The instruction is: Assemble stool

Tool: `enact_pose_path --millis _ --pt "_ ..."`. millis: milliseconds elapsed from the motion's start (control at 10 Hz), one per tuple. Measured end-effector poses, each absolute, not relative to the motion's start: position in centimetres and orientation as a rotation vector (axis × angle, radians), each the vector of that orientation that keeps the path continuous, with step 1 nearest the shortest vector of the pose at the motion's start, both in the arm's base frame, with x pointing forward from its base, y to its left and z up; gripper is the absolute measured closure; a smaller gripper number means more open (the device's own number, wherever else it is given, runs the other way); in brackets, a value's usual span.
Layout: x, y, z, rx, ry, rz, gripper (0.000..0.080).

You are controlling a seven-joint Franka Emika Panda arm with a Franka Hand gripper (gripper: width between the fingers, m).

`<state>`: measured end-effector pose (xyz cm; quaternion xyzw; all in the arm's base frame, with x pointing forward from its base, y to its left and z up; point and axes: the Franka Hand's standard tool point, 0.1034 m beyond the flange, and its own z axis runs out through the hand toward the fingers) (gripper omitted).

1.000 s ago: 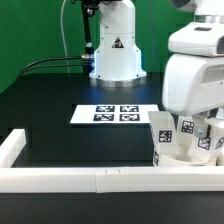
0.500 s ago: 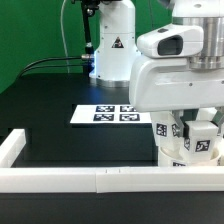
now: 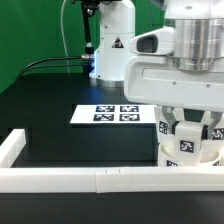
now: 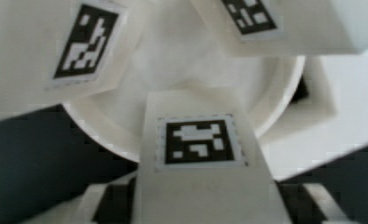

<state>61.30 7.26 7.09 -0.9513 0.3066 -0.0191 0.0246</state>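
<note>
Gripper clamped on a stool leg over the seat disc, lower right of the exterior view.

In the exterior view the arm hangs over the stool [image 3: 190, 143] at the lower right, just behind the white border rail [image 3: 100, 181], which likely serves as a stop to brace parts against. The marker board [image 3: 115, 114] lies flat at frame centre, well apart. In the wrist view the gripper [image 4: 195, 185] is about half open, its jaws pressing the sides of a tagged leg [image 4: 199, 140] at lower centre, held end-on toward the seat disc [image 4: 181, 85], probably to seat or screw it in. Two more tagged legs [image 4: 92, 45] stand from the disc at the upper left and upper right, apparently already fitted.
</note>
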Motion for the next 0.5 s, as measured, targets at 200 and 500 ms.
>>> enact_pose_path --millis 200,500 --pt "61.11 6.78 6.96 -2.870 1.146 -0.052 0.0463" --pt "60.81 6.29 6.90 -2.773 1.382 -0.027 0.0463"
